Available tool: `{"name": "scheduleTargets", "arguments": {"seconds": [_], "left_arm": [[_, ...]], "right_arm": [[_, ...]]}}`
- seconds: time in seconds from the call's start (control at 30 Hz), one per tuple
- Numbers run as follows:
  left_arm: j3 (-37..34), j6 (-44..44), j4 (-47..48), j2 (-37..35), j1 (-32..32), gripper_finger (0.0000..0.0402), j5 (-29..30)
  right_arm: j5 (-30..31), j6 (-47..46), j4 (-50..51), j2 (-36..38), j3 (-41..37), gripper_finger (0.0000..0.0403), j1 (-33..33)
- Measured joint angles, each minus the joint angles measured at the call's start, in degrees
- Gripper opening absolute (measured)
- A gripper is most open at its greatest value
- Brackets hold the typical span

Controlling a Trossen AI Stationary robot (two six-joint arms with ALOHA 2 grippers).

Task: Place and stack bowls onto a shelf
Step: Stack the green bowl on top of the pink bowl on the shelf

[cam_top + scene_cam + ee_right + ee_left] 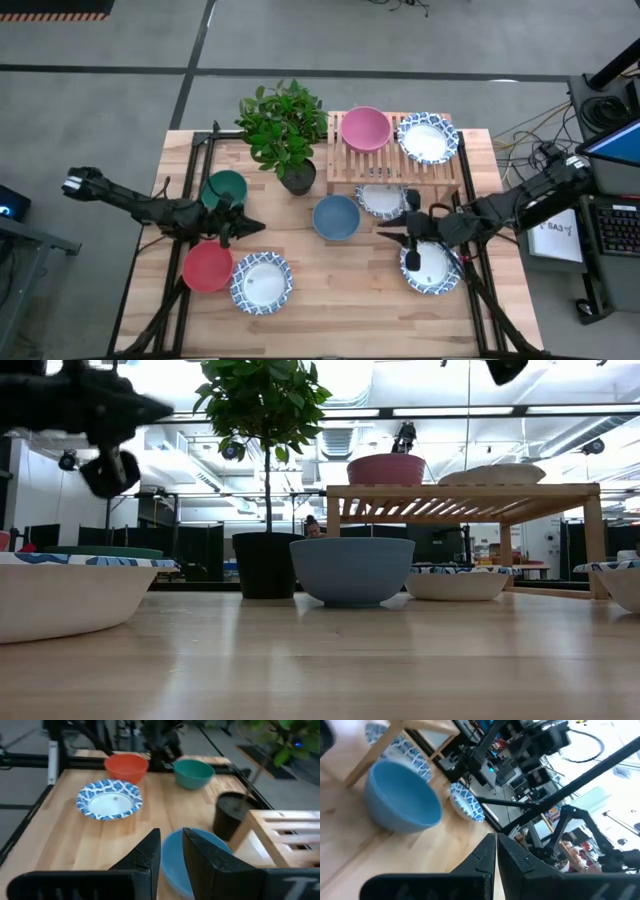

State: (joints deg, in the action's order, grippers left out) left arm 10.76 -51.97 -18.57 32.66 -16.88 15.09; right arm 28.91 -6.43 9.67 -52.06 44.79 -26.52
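The left gripper hangs over the table between the dark green bowl and the red bowl, its fingers drawn almost together and holding nothing. The right gripper hovers between the blue bowl and a white bowl with a blue-patterned rim at the table's near right; its fingers stand a narrow gap apart, also empty. Nearest the front edge lie the red bowl and, just beside it, another patterned-rim white bowl. The blue bowl is plain, smooth and deep, sitting upright mid-table. Behind it, a further patterned white bowl rests on the tabletop, seemingly tucked partly under the shelf, though the overhead angle leaves that unsure. The shelf is a low rack of pale wooden slats on short legs. On top sit the pink bowl and one more patterned white bowl, side by side. A potted plant stands just left of the shelf.
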Motion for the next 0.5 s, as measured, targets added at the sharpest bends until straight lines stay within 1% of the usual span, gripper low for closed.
{"name": "scheduleTargets", "arguments": {"seconds": [0.1, 0.17, 0.23, 0.3, 0.4, 0.5], "left_arm": [[5.17, 3.25, 3.79, 2.77, 0.00, 0.0000, -0.49], [9.43, 4.14, 11.01, 4.32, 0.00, 0.0000, -0.64], [14.33, 4.03, 21.32, 6.23, 0.00, 0.0000, 0.55], [19.15, 2.31, 33.29, 8.48, 0.00, 0.0000, 3.10], [25.43, -0.95, 48.47, 12.28, 0.02, 0.0000, 7.05], [30.09, -4.68, 61.70, 15.74, 0.01, 0.0000, 9.79]], "right_arm": [[-2.21, 3.67, -6.74, 1.21, -4.34, 0.0068, 0.02], [-2.53, 5.71, -10.62, 1.73, -6.68, 0.0068, 0.01], [-3.53, 7.50, -13.40, 2.52, -8.80, 0.0068, 0.01], [-5.14, 8.03, -15.72, 3.32, -10.48, 0.0068, 0.02], [-5.48, 8.00, -18.56, 4.56, -12.86, 0.0068, 0.00], [-5.43, 8.01, -21.80, 5.15, -15.02, 0.0068, 0.02]]}}
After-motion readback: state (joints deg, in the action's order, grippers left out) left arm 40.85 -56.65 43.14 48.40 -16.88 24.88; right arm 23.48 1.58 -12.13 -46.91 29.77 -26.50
